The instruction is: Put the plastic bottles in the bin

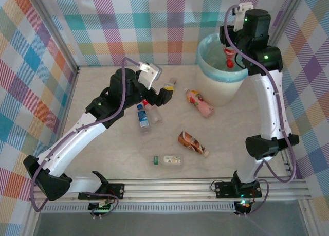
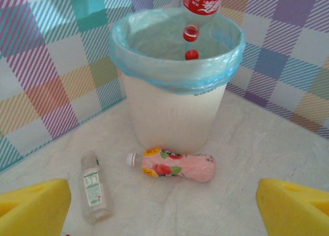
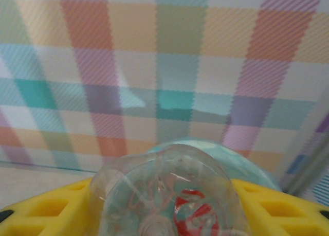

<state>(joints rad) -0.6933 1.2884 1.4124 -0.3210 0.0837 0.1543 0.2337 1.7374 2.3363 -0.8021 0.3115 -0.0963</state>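
The table [image 1: 226, 128] was pale, a bit like marble, with faint grey lines. Walls of checked cloth [image 1: 128, 25] stood around it on three sides, with squares of pink, orange, teal, purple and yellow. A shiny metal post [image 1: 57, 28] ran down the back left corner. A metal rail [image 1: 175, 187] lay along the near edge.

— What is on the table [image 1: 236, 143]?
— The bin [image 1: 218, 87] stands at the back. A pink bottle [image 1: 199, 102] lies just beside it. A brown bottle [image 1: 191, 142] and a clear bottle [image 1: 167, 160] lie nearer us.
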